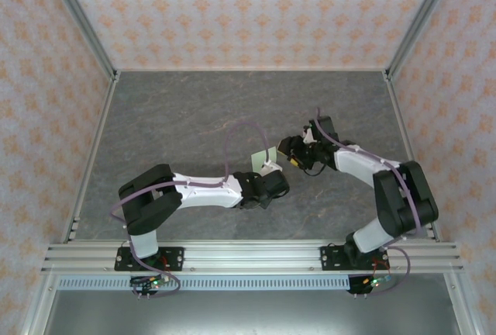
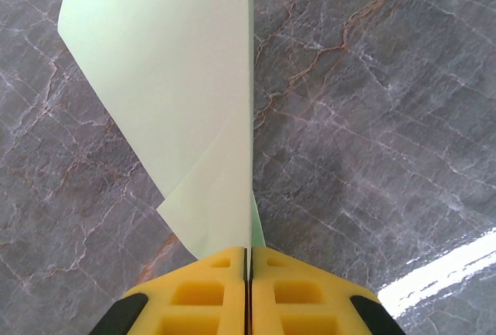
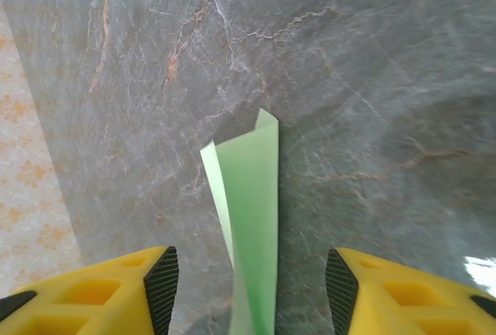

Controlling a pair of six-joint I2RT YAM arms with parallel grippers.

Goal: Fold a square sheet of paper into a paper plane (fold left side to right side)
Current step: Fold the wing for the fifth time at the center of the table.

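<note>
The square sheet of paper (image 1: 262, 158) sits mid-table (image 1: 170, 118) between both arms in the top view, is pinched, doubled over, by the clenched left gripper (image 2: 249, 261) in the left wrist view, and stands untouched between the parted jaws of the released right gripper (image 3: 251, 281) in the right wrist view, so the fold appears under way and next likely needs its crease pressed.

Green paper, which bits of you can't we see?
Left wrist view: the green paper runs off the top edge; its bottom hides inside the shut left pincer.
Right wrist view: its lower end is cut by the bottom edge, inside the open right pincer.
Top view: too small, partly behind the left arm, to count folds.
</note>
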